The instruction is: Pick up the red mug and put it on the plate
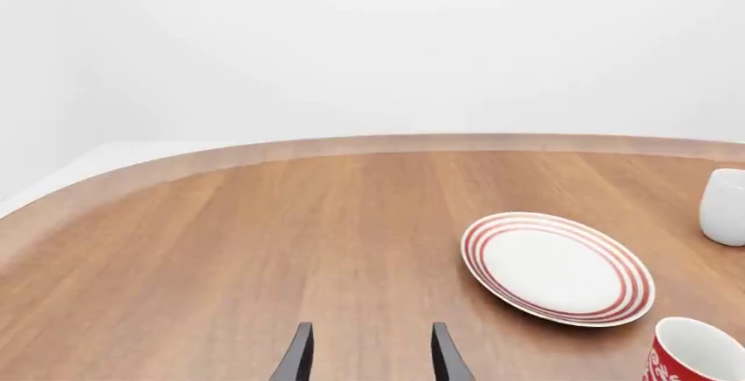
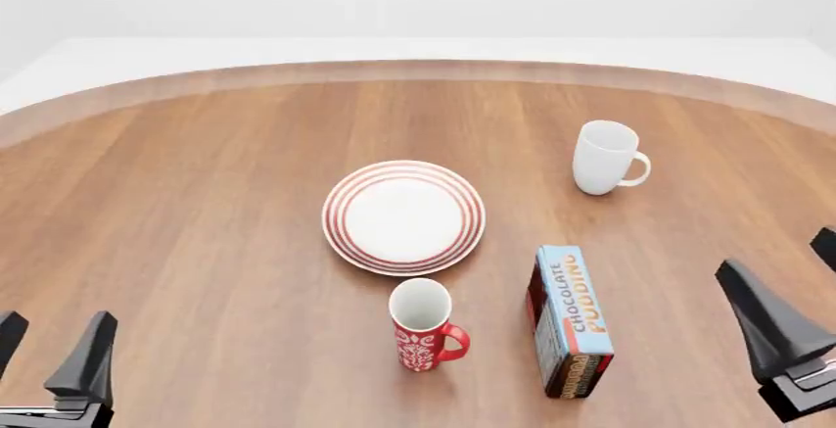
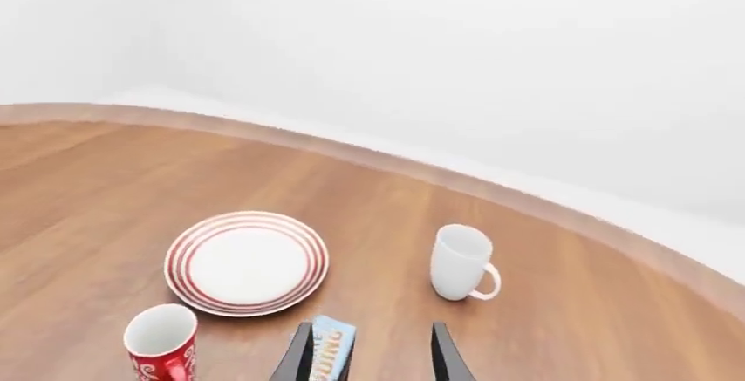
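The red mug (image 2: 422, 327) with white pattern stands upright on the table, just in front of the plate, handle to the right. It also shows in the left wrist view (image 1: 696, 354) and the right wrist view (image 3: 162, 343). The plate (image 2: 403, 216), white with red rings, lies flat mid-table and is empty; it shows in the left wrist view (image 1: 557, 268) and the right wrist view (image 3: 246, 262). My left gripper (image 2: 50, 357) is open and empty at the front left, far from the mug. My right gripper (image 2: 797, 296) is open and empty at the front right.
A plain white mug (image 2: 606, 158) stands upright at the back right. A chocolate pudding box (image 2: 570, 320) stands on the table right of the red mug, between it and my right gripper. The curved table edge (image 2: 392, 71) runs along the back.
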Tool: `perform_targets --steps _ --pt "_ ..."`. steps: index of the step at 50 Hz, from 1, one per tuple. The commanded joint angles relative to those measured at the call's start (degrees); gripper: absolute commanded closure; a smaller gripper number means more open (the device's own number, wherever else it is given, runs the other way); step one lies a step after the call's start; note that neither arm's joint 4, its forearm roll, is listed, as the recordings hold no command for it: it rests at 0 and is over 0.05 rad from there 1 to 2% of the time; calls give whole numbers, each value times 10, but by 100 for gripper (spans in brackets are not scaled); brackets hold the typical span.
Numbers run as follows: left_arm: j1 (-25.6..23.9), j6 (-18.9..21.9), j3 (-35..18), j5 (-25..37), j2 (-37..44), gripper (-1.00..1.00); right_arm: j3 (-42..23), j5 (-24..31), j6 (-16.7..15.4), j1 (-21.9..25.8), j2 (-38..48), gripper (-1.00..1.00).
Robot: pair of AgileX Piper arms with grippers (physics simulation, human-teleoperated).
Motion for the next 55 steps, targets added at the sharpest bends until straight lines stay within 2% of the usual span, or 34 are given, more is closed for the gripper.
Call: perform_targets --steps 1,14,17,19,24,29,44,50,51,53,55 --pt "0 0 0 0 0 -100 -70 11 -50 65 99 -100" --pt "0 0 0 0 0 -100 -132 39 -78 136 212 -100" --pt "0 0 0 0 0 -100 -162 73 -76 157 241 -100" --pt "0 0 0 0 0 -100 -180 97 -54 171 256 -100" --pt "0 0 0 0 0 -100 -205 130 -73 186 299 -100" --pt "0 0 0 0 0 -100 -234 146 -82 174 339 -100" --pt "0 0 0 0 0 -100 -285 189 -64 188 419 -100" --pt "0 0 0 0 0 -100 -293 205 -71 186 430 -100" --pt "0 0 0 0 0 -100 -303 213 -52 178 436 -100" --pt "0 0 0 0 0 -100 -297 210 -62 175 439 -100" --pt "0 0 0 0 0 -100 -290 211 -58 178 447 -100"
